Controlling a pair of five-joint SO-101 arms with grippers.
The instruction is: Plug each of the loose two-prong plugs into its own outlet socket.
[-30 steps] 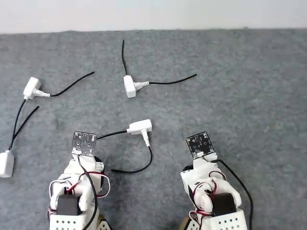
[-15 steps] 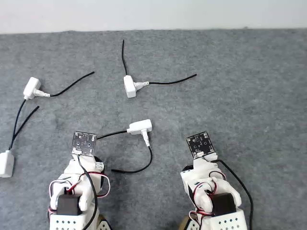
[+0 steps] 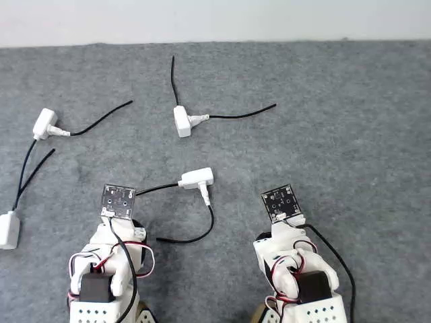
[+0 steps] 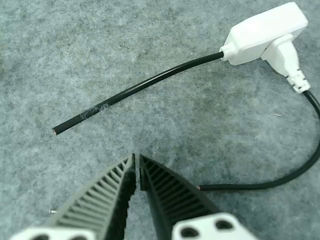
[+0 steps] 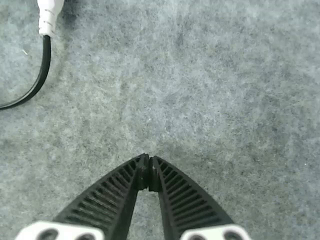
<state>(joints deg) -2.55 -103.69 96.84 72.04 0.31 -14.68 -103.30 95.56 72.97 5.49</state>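
The left tool (image 4: 136, 167) and right tool (image 5: 149, 167) are clenched, empty. 3 plugs sit in their sockets (image 4: 264, 32); the far-left block (image 3: 8, 229) looks loose.

L arm (image 3: 108, 269) & R arm (image 3: 294, 272) sit side by side at the near edge in the high view, both folded low, wrists pointing fwd away from the bases. Each has a small cam board up front: L board (image 3: 118, 200) pale, R board (image 3: 281, 202) dark. L gripper (image 4: 136, 166): black ribbed fingers (image 4: 107, 195) closed, tips meeting w/ a hairline slit btwn them. R gripper (image 5: 148, 164): ribbed fingers (image 5: 182, 197) pressed together at the tips
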